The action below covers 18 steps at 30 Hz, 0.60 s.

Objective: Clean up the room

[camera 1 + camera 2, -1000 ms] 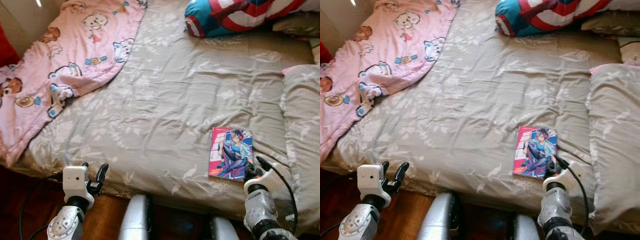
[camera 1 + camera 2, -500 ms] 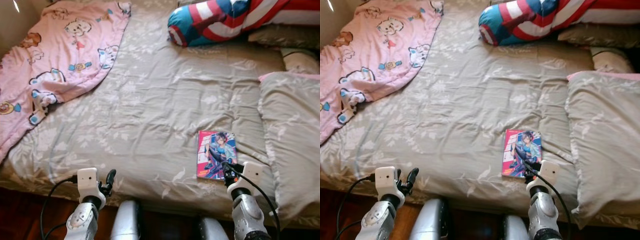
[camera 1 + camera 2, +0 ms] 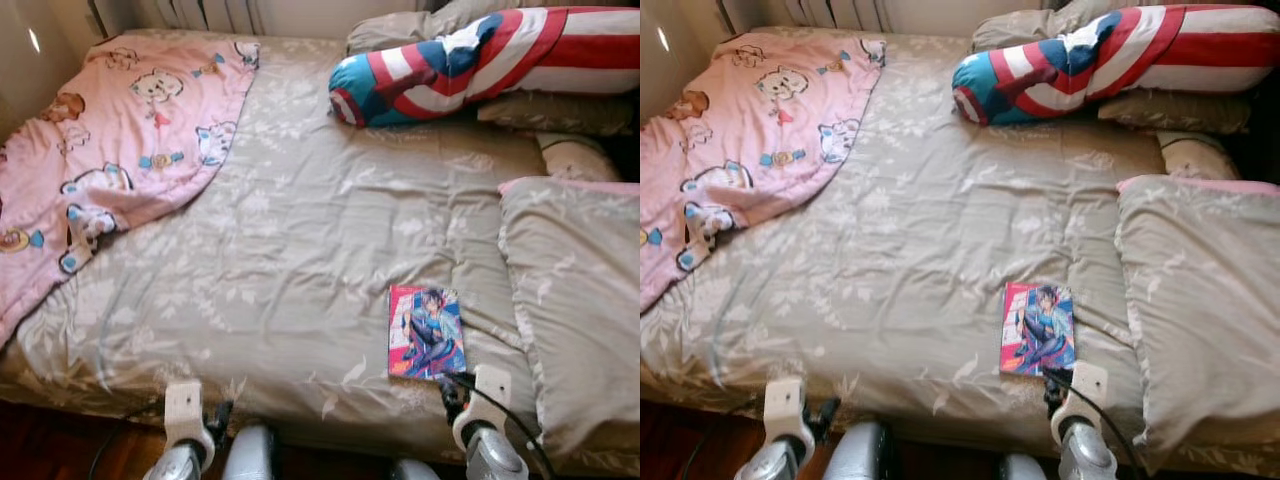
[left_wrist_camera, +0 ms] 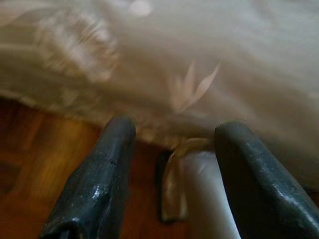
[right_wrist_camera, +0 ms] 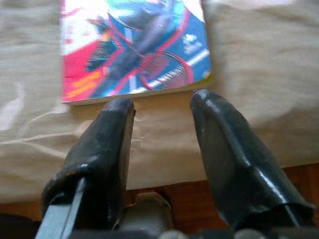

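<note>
Left eye view: my left gripper (image 3: pixel 218 418), fingers spread, idles at the bed's (image 3: pixel 300 230) near edge. Further right, the comic book (image 3: pixel 426 331) lies long axis away, just beyond my right gripper's (image 5: pixel 162 107) parted fingertips.

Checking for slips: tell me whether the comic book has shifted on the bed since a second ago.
No. The comic book lies beside the grey pillow as before; only the camera moved.
</note>
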{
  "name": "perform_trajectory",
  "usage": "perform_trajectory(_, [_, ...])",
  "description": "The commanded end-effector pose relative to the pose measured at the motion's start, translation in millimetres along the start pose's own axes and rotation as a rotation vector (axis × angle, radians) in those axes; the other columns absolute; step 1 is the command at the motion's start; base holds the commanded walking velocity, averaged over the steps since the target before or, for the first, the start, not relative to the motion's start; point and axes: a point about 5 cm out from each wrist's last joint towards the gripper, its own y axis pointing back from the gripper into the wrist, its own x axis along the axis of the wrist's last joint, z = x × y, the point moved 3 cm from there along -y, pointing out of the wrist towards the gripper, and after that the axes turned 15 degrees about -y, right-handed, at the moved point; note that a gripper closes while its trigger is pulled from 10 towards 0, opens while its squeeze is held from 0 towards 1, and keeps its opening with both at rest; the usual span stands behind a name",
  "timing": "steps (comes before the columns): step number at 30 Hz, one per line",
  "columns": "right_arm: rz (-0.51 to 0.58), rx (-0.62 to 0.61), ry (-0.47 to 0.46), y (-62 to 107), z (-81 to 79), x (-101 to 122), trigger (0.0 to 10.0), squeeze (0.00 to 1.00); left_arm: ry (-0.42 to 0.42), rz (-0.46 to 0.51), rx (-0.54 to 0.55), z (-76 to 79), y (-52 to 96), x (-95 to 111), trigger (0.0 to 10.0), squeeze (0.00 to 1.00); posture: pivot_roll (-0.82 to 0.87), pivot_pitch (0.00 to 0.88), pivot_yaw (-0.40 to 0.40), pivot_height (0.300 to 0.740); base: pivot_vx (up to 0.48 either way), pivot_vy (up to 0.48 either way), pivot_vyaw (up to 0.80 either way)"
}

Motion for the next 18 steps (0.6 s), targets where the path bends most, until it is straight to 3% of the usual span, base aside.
perform_trajectory(1, [-0.031,-0.011,0.009,2.1,2.5,-8.7,10.0,0.00,-0.001,-0.047,0.008,-2.6,3.2,-11.6,10.0,0.00,0.06,0.098,-0.009,0.726,0.000,0.000,0.00])
perform_trajectory(4, [-0.069,-0.038,0.017,4.9,8.8,-17.6,10.0,0.00,0.007,-0.117,0.020,3.4,5.2,-24.1,10.0,0.00,0.07,0.087,-0.013,0.740,0.000,0.000,0.00])
perform_trajectory(18, [-0.186,-0.036,0.045,14.9,11.7,-49.2,10.0,0.00,-0.011,-0.213,0.027,13.6,11.7,-43.8,10.0,0.00,0.06,0.050,0.000,0.740,0.000,0.000,0.00])
